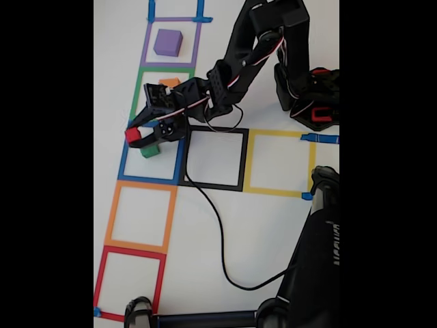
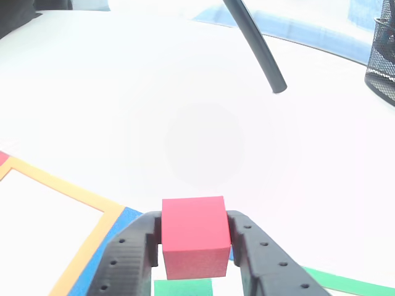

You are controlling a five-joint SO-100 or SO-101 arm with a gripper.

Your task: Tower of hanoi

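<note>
End effector (image 2: pixel 194 243) grips red cube (image 2: pixel 193 235), seemingly above green cube (image 2: pixel 182 288).

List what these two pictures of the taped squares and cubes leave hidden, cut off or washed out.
- Orange cube, fixed view: mostly covered by the arm.
- Green cube: partly under the gripper in the fixed view; cut by the bottom edge in the other view.
- Whether the red cube touches the green one: cannot tell.
- Tabletop, other view: washed out by glare.

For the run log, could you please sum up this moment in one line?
gripper: shut on red cube | position: over blue square, above green cube | purple cube: in purple square | orange cube: in green square
</note>
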